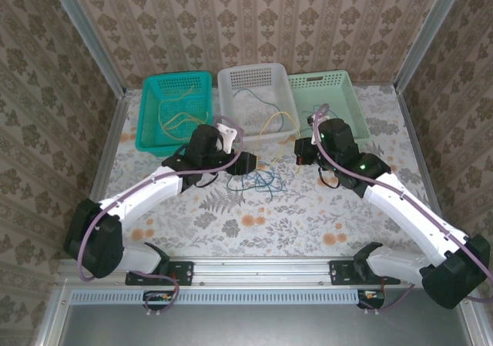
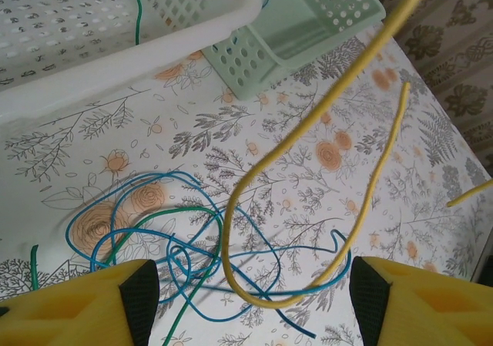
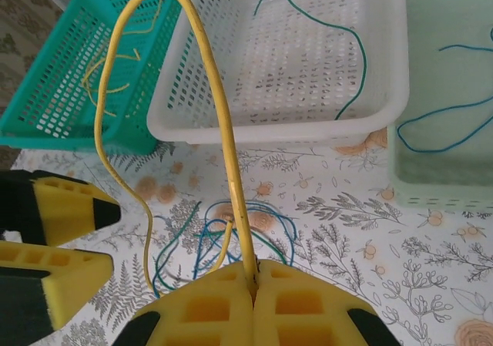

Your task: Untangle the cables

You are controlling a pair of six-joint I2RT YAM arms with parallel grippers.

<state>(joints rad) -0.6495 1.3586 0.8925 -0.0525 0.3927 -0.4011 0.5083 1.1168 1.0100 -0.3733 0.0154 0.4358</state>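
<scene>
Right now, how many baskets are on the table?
3, in a row at the far edge of the table: teal basket on the left, white basket in the middle, pale green basket on the right. None looks hidden.

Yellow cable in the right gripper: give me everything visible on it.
Thin, smooth yellow cable, plastic-looking. The right gripper is shut on it; from the pads it rises, arches into a tall loop and drops left. Its U-shaped lower bend lies over the blue and green tangle, between the open left gripper's fingers, not pinched by them.
</scene>
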